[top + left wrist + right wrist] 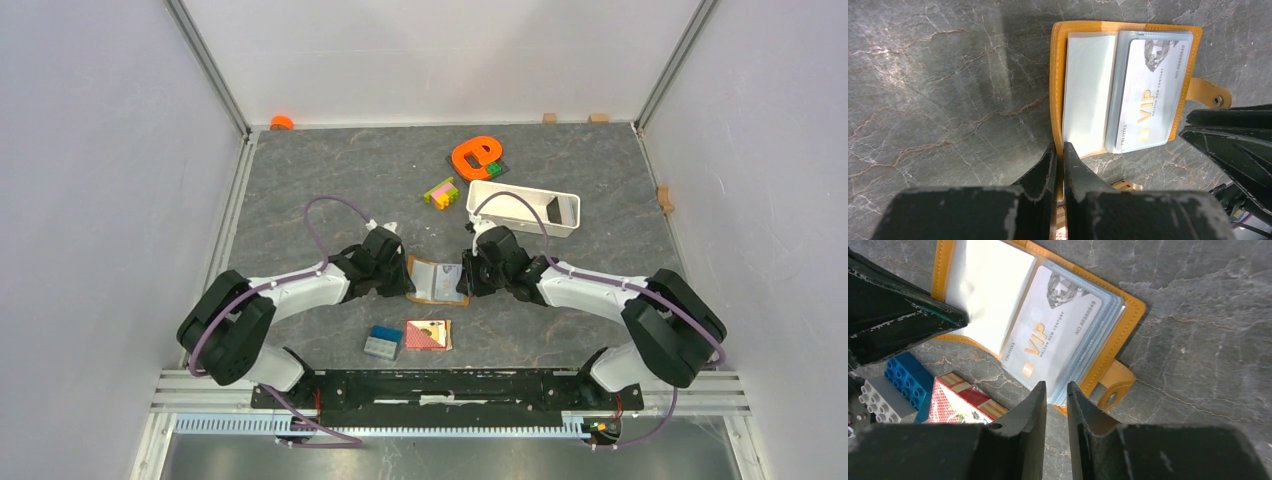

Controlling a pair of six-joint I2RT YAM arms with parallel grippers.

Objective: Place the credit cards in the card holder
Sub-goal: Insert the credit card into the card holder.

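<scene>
Card holder [436, 281] shown open on counter [300, 180], between arms. Left pincer [1058, 152] clenched on cover edge; right pincer [1055, 390] nearly closed at sleeve edge, grasp cannot be told. Cover best pinned flat while card [1148, 95] is seated fully.

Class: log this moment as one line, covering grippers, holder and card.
left gripper: shut on card holder edge | right gripper: at clasp side, grip unclear | VIP card: sleeved | holder: open

Left fingers [1043, 175], right fingers [1033, 410] pinched close.
</scene>
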